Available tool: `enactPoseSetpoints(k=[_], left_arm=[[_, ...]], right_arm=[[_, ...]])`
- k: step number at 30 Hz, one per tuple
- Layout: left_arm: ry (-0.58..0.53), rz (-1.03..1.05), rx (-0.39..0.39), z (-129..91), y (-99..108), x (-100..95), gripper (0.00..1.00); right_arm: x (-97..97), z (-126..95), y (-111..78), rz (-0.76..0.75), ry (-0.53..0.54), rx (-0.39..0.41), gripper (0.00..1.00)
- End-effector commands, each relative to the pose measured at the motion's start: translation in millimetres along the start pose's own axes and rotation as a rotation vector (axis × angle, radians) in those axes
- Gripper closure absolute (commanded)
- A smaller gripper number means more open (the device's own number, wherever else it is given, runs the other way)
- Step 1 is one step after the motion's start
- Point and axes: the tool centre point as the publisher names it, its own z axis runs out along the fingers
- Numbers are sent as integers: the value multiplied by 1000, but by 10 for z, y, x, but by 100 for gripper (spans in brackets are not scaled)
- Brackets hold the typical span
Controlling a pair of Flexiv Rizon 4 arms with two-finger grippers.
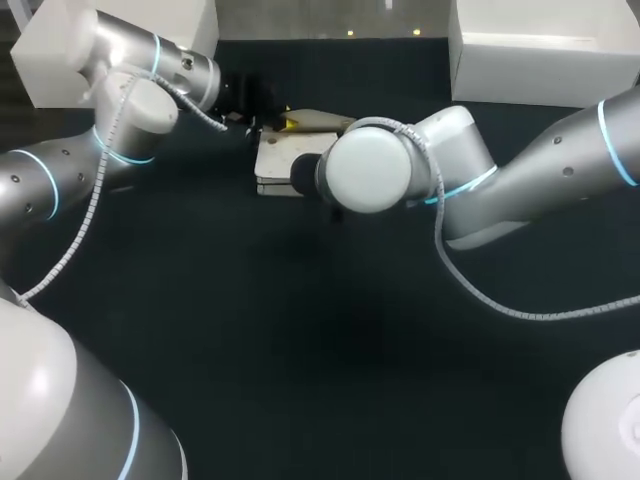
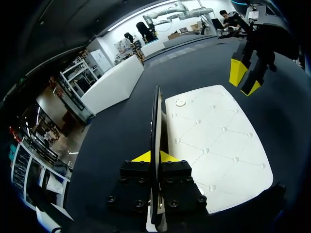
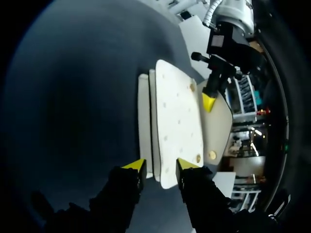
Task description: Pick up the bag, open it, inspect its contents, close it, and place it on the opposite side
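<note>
The white quilted bag [image 1: 278, 160] lies flat on the dark counter [image 1: 300, 330], toward its far side. Your left tool [image 2: 155, 156] is clenched on the flap [image 2: 156, 126], which stands upright on edge. Your right tool [image 3: 160, 167] is released, its fingers [image 3: 137, 167] spread astride the bag's opposite end. The bag's long axis runs straight ahead from the right tool toward the left tool. The raised flap shows pale lining [image 3: 218, 121]; no contents are visible.

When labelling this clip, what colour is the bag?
The bag is white, quilted in diamonds; left wrist view shows it best.
</note>
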Motion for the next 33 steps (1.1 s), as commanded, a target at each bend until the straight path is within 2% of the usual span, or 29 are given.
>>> enactPoseSetpoints(k=[1, 18, 26, 33], left_arm=[[11, 7, 5, -25, -9, 18, 100], [35, 20, 9, 15, -30, 39, 100], [47, 45, 16, 29, -35, 67, 100], [26, 104, 39, 24, -40, 131, 100]], right_arm=[[26, 100, 18, -13, -15, -10, 63], [-21, 279, -62, -31, -19, 15, 78], [-36, 310, -67, -27, -25, 12, 100], [-26, 308, -64, -16, -31, 6, 100]])
